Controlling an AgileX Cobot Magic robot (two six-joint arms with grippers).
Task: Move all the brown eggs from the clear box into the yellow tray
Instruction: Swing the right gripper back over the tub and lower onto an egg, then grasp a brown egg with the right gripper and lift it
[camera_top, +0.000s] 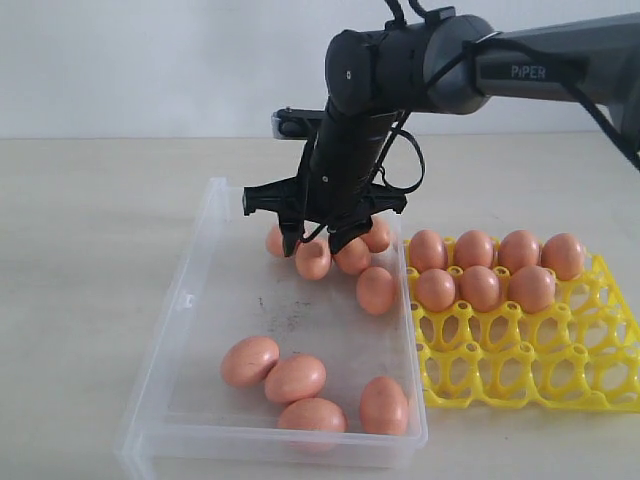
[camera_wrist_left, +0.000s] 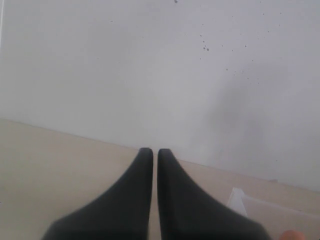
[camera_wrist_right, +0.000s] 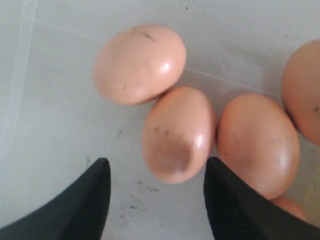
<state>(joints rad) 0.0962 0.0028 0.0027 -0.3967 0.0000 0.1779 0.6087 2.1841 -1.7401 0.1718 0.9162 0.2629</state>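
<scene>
The clear box (camera_top: 190, 300) lies at centre-left and holds several brown eggs: a cluster at its far end (camera_top: 376, 289) and a group near its front wall (camera_top: 295, 378). The yellow tray (camera_top: 520, 360) stands to the right of the box, with several brown eggs (camera_top: 480, 285) in its back cups. My right gripper (camera_top: 313, 243) hangs open just above the far cluster. In the right wrist view it (camera_wrist_right: 157, 167) stands open, with one egg (camera_wrist_right: 177, 132) just ahead of the gap and untouched. My left gripper (camera_wrist_left: 151, 152) is shut and empty.
The right arm (camera_top: 520, 65) reaches in from the upper right over the tray's back rows. Dark smudges (camera_top: 285, 312) mark the box floor. In the left wrist view a corner of the box (camera_wrist_left: 240, 200) shows beyond the fingers, with a pale wall behind.
</scene>
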